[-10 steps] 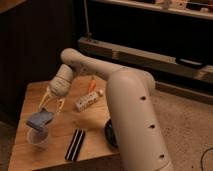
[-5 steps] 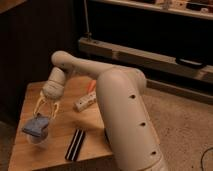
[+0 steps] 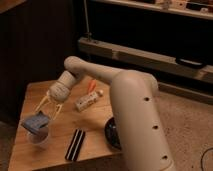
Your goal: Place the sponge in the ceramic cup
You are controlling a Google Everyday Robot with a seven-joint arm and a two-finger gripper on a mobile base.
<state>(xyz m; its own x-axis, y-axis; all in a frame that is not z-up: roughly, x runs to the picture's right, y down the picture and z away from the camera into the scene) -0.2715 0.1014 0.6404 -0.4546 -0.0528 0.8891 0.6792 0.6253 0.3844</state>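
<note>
Directly above the ceramic cup (image 3: pixel 40 140), my pincer (image 3: pixel 44 116) is clamped on the sponge (image 3: pixel 33 123), which hangs just over the cup's rim; contact unclear. Step, as I judge it: placing. Next move needs centring, lowering, then letting go.

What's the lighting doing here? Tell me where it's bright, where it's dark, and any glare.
Camera view: dim warm light, brightest on the wooden table; background shelving nearly black. Camera view: the gripper holds the sponge over the ceramic cup at the table's near corner, picture left, both dimly lit. Camera view: soft sheen on the arm, no harsh glare.
</note>
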